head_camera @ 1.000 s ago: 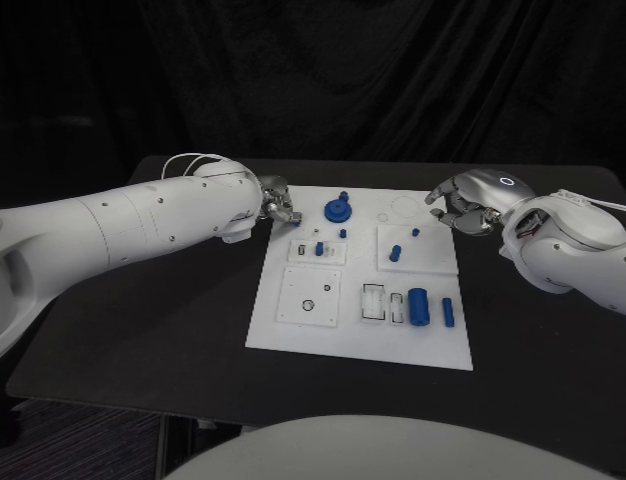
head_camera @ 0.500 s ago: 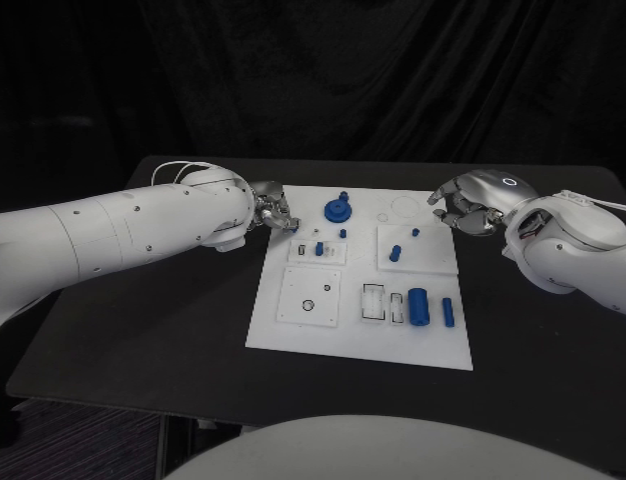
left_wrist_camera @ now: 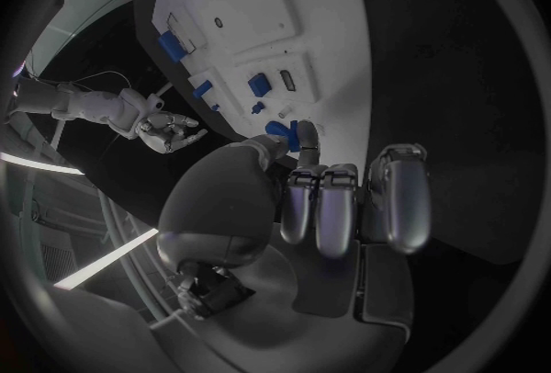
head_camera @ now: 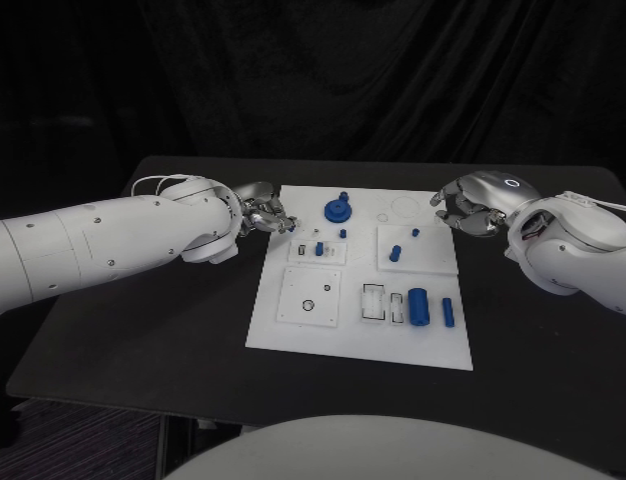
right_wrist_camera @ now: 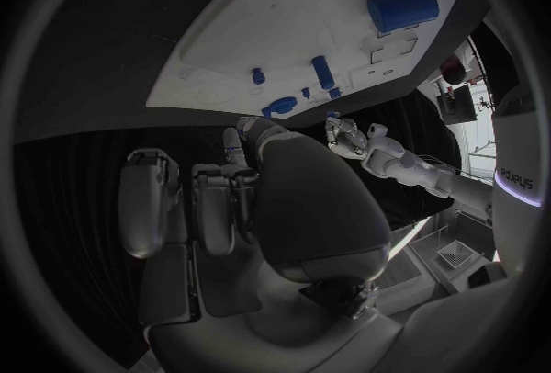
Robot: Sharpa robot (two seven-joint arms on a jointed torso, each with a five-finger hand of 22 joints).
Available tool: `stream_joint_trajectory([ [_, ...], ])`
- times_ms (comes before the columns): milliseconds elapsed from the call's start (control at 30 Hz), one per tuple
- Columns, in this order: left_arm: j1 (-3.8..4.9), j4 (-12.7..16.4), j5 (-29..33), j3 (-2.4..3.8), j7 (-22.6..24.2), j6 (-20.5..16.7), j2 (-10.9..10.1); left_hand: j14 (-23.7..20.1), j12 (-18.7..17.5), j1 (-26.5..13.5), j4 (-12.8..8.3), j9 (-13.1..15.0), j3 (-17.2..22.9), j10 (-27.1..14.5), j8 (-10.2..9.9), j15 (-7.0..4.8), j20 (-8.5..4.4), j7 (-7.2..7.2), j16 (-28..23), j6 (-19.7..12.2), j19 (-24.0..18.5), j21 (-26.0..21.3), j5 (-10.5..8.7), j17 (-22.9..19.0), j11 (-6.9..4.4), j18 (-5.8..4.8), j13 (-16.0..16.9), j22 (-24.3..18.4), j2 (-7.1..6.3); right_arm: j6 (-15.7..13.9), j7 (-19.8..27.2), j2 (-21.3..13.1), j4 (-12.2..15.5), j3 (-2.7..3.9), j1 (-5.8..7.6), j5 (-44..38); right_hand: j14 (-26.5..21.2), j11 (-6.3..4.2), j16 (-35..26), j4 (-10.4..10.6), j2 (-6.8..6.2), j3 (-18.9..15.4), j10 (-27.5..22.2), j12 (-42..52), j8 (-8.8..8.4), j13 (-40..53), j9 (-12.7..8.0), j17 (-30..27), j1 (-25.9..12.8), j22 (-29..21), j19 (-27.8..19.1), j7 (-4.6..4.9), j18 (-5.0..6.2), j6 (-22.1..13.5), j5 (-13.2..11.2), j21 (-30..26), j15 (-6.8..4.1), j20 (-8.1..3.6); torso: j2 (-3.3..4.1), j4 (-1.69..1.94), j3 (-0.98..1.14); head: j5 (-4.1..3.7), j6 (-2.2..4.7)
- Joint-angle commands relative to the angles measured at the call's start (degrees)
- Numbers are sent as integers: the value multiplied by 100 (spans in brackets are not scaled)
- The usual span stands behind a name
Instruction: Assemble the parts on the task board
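left hand [head_camera: 263, 214]: raised a bit since earlier, fingers curled in, small blue part held
right hand [head_camera: 467, 207]: unmoved, upper right, fingers curled, empty
task board [head_camera: 356, 335]: centre, blue parts [head_camera: 418, 306] left lying on it

Left arm: reaches in from the left, forearm angled toward the far side of the surface.
Left robot hand [head_camera: 266, 213]: fingers curled in, a small blue part held.
Right arm: enters from the right, bent toward the centre.
Right robot hand [head_camera: 467, 212]: fingers curled inward, nothing visibly held.
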Motion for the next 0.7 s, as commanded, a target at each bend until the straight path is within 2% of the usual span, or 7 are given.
stream_joint_trajectory([
  [33, -30, 184, 179, 4, 150, -433, -83, 583, -25, -2, 4, 11, 47, 588, 36, -30, -26, 1, -8, -27, -11, -39, -59, 1474, -5, 5, 1506, 1022, -55, 32, -110, -10, 12, 3, -16, -19, 590, 31, 14, 1, -43, 43, 617, 15, -32, 1508, -9, 1509, -8, 1144, 75, 6, 85, 38, 39, -28, 30, 40, 1, 2, 3, 19, -1],
  [233, -137, 385, 187, 3, 229, -600, -206, 575, -25, 3, -1, 17, 59, 588, 39, -28, -25, 2, -22, -33, -23, -64, -84, 1453, -3, 10, 1506, 1015, -56, 34, -117, 0, 11, 3, -16, -19, 590, 31, 14, 3, -43, 46, 617, 15, -31, 1508, -10, 1509, -15, 1143, 74, 5, 86, 43, 42, -31, 30, 40, 4, -5, 2, 34, -1],
  [367, -253, 474, 186, 3, 281, -710, -257, 572, -25, 11, -5, 26, 78, 588, 46, -25, -22, 3, -27, -41, -28, -72, -103, 1445, -1, 11, 1506, 1015, -48, 31, -122, 4, 14, 3, -16, -19, 590, 30, 14, 4, -43, 47, 617, 15, -29, 1508, -10, 1509, -18, 1143, 75, 4, 86, 46, 43, -31, 30, 40, 4, -4, 1, 7, -1],
  [533, -377, 508, -100, 4, 329, -794, -263, 568, -25, 18, -6, 34, 97, 588, 48, -21, -20, 9, -34, -56, -33, -80, -113, 1435, 3, 12, 1506, 1014, -41, 26, -127, -11, 19, 3, -16, -19, 590, 30, 14, 4, -43, 47, 617, 15, -29, 1508, -10, 1509, -18, 1143, 75, 4, 86, 46, 43, -31, 30, 40, 5, -5, 2, -11, -1],
  [700, -445, 492, -262, 4, 370, -852, -232, 572, -25, 7, 8, 40, 105, 588, 53, -18, -17, 15, -27, -62, -30, -71, -130, 1445, 8, 10, 1506, 1019, -31, 20, -123, -28, 24, 3, -16, 9, 590, 28, 14, 5, -44, 50, 617, 15, -25, 1508, -11, 1509, -25, 1144, 77, 0, 85, 57, 45, -29, 29, 39, 6, -5, 4, -9, -1],
])
